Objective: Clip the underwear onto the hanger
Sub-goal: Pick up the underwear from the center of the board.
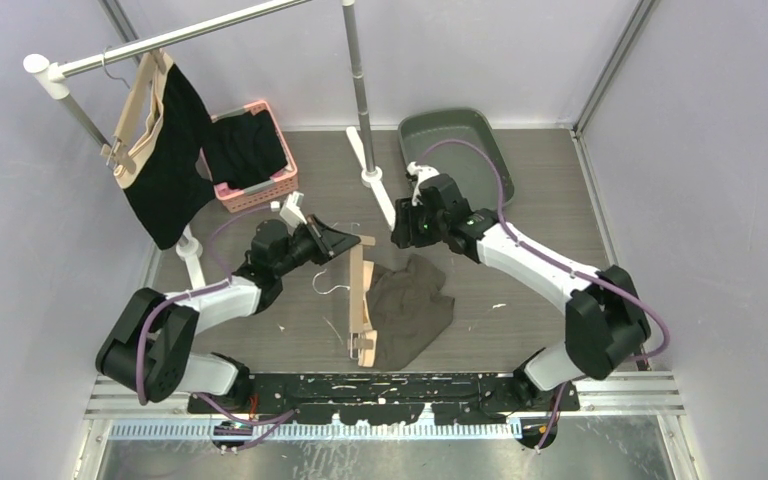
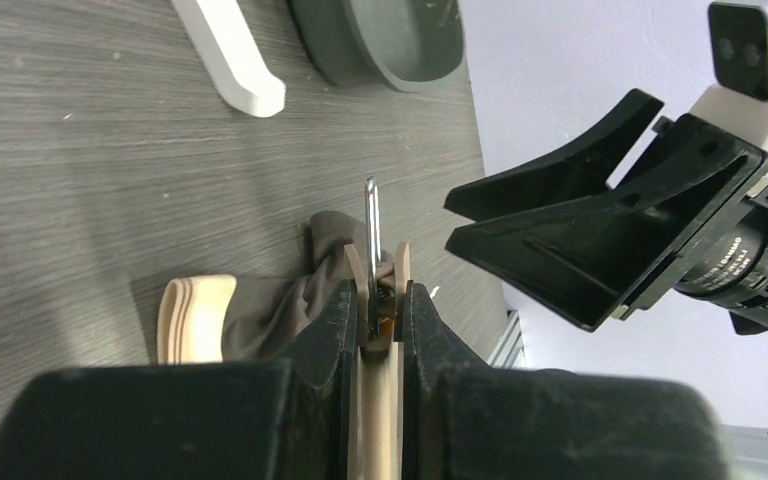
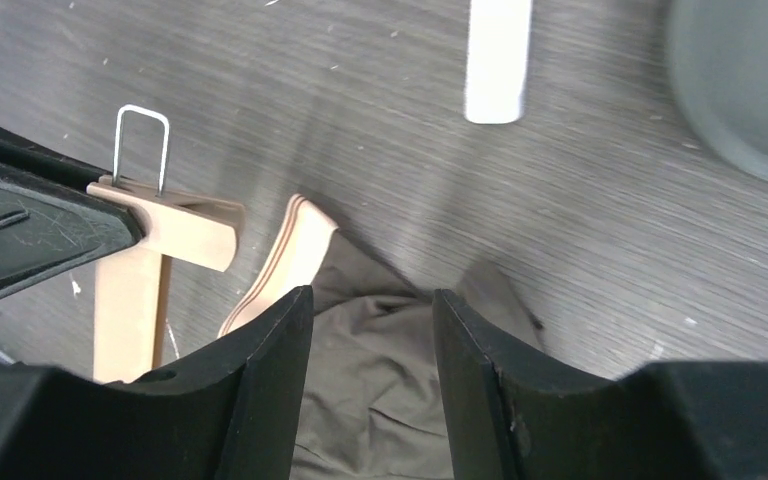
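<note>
A wooden clip hanger (image 1: 360, 300) is held with its far end raised off the table and its metal hook to the left. An olive-brown underwear (image 1: 412, 305) lies crumpled beside it on the right, touching its bar. My left gripper (image 1: 353, 242) is shut on the hanger's far-end clip (image 2: 380, 275), squeezing its two wooden leaves. My right gripper (image 1: 401, 235) is open and empty, just above the far edge of the underwear (image 3: 370, 390). It also shows open in the left wrist view (image 2: 560, 235). The clip (image 3: 165, 215) and the hanger's curved end (image 3: 295, 250) show in the right wrist view.
A clothes rack (image 1: 190, 35) at the back left carries another hanger with black underwear (image 1: 165, 150). A pink basket (image 1: 260, 185) holds dark garments. A grey tray (image 1: 455, 140) stands at the back right. The rack's white foot (image 1: 378, 185) lies just behind the grippers.
</note>
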Robot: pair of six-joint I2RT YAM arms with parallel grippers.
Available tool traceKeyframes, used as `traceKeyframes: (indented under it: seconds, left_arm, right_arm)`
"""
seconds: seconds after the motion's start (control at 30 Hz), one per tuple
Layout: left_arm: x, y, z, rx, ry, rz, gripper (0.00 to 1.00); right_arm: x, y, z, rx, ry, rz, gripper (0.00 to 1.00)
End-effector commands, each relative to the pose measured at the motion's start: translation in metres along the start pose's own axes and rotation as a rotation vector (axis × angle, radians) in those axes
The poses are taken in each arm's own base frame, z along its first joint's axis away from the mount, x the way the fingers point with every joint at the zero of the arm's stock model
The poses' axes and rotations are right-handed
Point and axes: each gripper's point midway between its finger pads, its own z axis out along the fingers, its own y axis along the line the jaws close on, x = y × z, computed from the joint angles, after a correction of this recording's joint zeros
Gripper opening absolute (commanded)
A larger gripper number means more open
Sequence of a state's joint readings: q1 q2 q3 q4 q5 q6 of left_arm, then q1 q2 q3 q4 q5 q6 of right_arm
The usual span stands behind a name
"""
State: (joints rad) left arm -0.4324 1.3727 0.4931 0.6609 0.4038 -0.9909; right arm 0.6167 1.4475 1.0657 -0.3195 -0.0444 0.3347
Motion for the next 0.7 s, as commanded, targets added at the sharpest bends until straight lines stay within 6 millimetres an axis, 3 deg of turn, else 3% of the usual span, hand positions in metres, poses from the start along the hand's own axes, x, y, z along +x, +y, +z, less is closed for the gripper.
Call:
traceKeyframes:
  seconds: [0.0,0.13,0.33,0.67]
  left_arm:
    - [-0.022,-0.008,-0.009,0.012,-0.139,0.002,0.00]
    - [-0.027,0.008,-0.015,-0.060,-0.192,-0.008,0.00]
    - [-0.035,0.013,-0.025,-0.087,-0.250,-0.007,0.00]
    - [-0.022,0.032,-0.024,-0.090,-0.199,-0.041,0.00]
  right_arm:
    - [-0.007,0.040,0.018,-0.180,-0.029,-0.047,0.54]
    - [0.003,0.050,0.035,-0.227,-0.020,-0.094,0.55]
    - [0.011,0.055,0.059,-0.265,-0.016,-0.136,0.55]
    - [0.030,0.058,0.098,-0.317,0.031,-0.181,0.55]
